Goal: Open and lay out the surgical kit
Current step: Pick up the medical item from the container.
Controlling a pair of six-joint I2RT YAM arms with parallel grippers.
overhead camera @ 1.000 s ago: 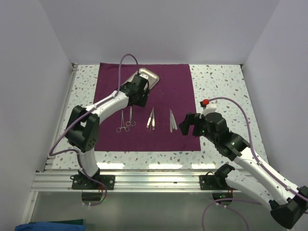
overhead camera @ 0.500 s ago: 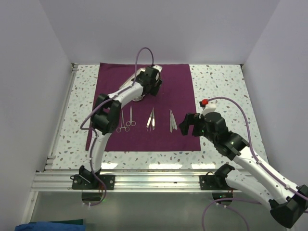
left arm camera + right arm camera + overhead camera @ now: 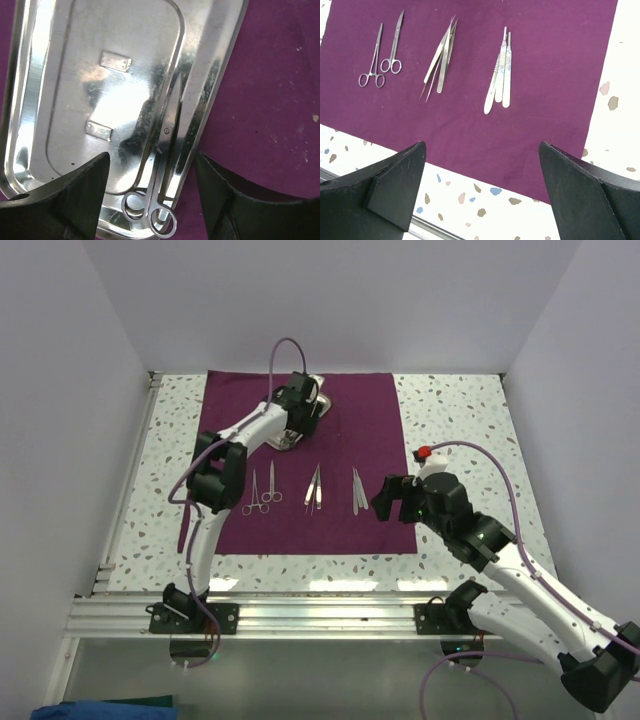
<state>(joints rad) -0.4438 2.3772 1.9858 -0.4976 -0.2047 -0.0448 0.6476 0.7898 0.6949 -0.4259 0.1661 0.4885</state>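
One speckled table (image 3: 450,410) carries everything, and a maroon cloth (image 3: 370,430) lies spread flat over its middle, reaching from the far edge almost to the near one.

Your left arm stretches to the far part of the cloth, left of centre. Your left gripper (image 3: 300,410) hangs over the tray (image 3: 322,400) there. In the wrist view the left gripper (image 3: 150,160) has its jaws spread. One finger is above the tray's floor (image 3: 100,75) and the other above the cloth (image 3: 270,100) just past the rim. Nothing is pinched.

Your right gripper (image 3: 385,498) hovers at the cloth's near right corner, well apart from the tray. Its jaws are spread wide with nothing between them, and its wrist camera (image 3: 481,145) looks across the cloth (image 3: 550,60) at the laid-out row.

Inside the tray, one pair of scissors (image 3: 162,165) lies along a long side, with its rings at the end nearest the gripper.

Three groups lie in a row on the near half of the cloth, apart from one another:
- Left: a ring-handled pair (image 3: 260,490), side by side, rings toward you (image 3: 385,55).
- Middle: tweezers (image 3: 314,487), several overlapping (image 3: 440,60).
- Right: flat handles (image 3: 358,490), bunched and touching (image 3: 500,75), nearest your right gripper.
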